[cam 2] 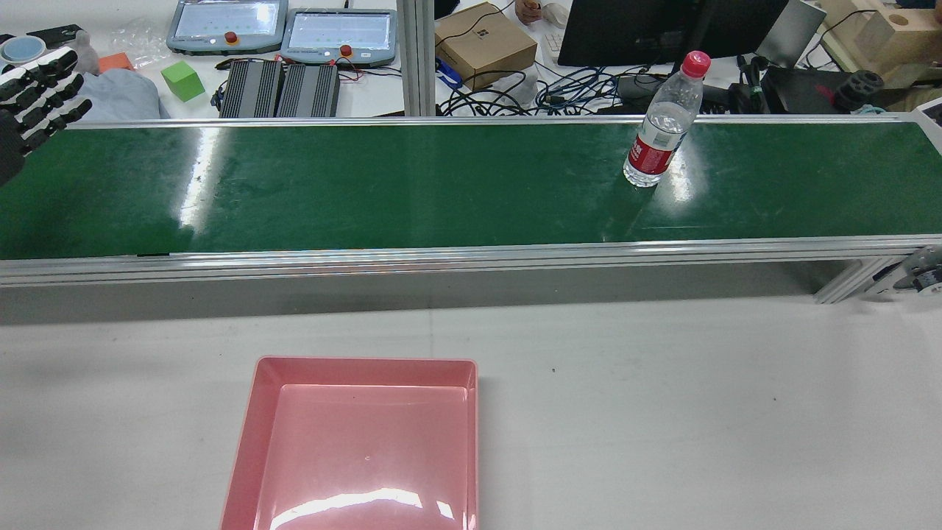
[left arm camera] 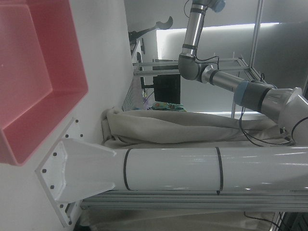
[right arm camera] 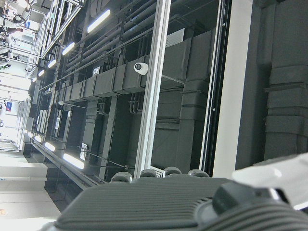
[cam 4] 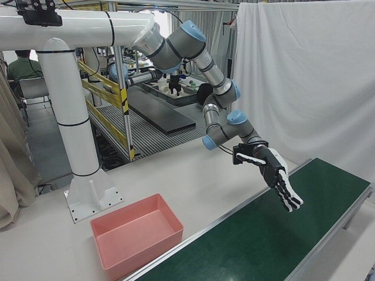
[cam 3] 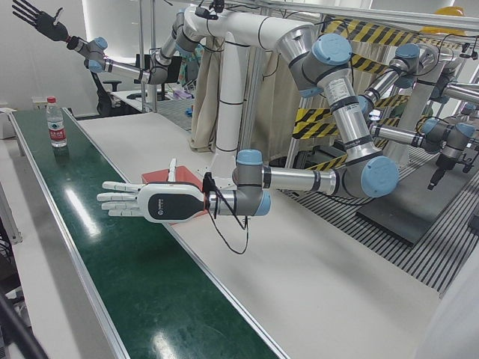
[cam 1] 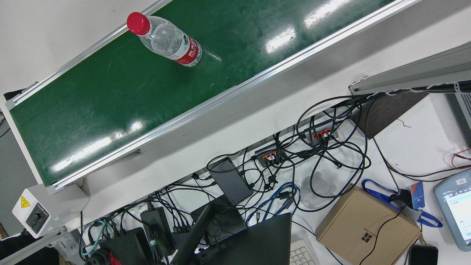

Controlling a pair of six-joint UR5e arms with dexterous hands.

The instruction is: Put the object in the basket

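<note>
One bottle (cam 2: 660, 128) upright on belt (cam 2: 412, 184); one pink basket (cam 2: 353, 449).

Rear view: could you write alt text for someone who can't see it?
A clear water bottle with a red cap stands upright on a long green conveyor belt. Nearer, an empty pink basket sits on the white table; a dark robot hand shows at left.

White arms, blue joint caps; white-black hand (cam 3: 142, 202), black cable at wrist

Clear plastic bottle (cam 2: 659, 125), upper right of rear view: red cap, red-white label. Glossy dark green conveyor belt (cam 2: 368, 184). Pink plastic basket (cam 2: 360, 449), lower left. White-black hand (cam 3: 153, 202), upper left edge.
</note>
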